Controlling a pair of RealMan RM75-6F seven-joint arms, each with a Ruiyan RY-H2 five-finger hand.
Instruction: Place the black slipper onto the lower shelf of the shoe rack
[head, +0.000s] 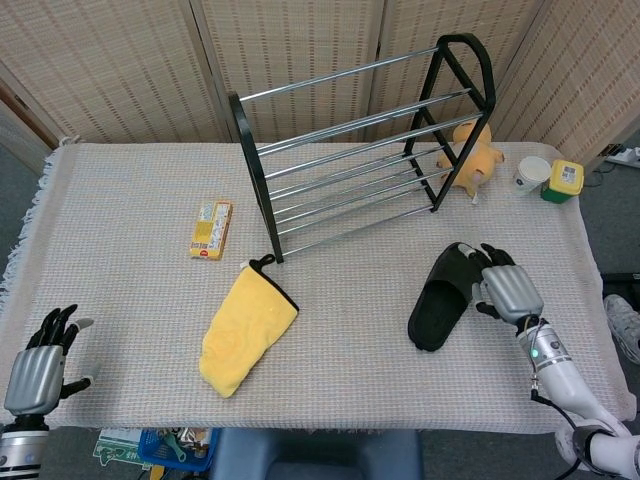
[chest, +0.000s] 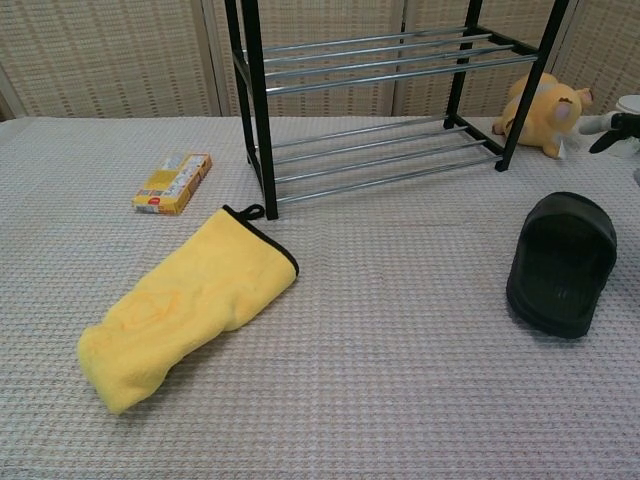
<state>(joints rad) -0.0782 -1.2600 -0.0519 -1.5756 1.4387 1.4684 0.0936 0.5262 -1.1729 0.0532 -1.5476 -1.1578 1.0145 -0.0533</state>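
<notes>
The black slipper (head: 443, 297) lies flat on the cloth right of centre, heel toward me; the chest view shows the slipper (chest: 562, 262) with nothing on it. My right hand (head: 505, 288) hovers just right of its toe end, fingers apart and holding nothing; only its fingertips (chest: 612, 123) enter the chest view at the right edge. The black-framed shoe rack (head: 360, 150) stands behind, and its lower shelf (chest: 385, 160) of metal rods is bare. My left hand (head: 35, 366) stays open at the near left corner, off the table edge.
A yellow towel mitt (head: 245, 330) lies front centre, with a small yellow box (head: 211, 229) behind it to the left. A yellow plush toy (head: 468, 158), a white cup (head: 530, 175) and a yellow-lidded green jar (head: 562, 181) sit by the rack's right end.
</notes>
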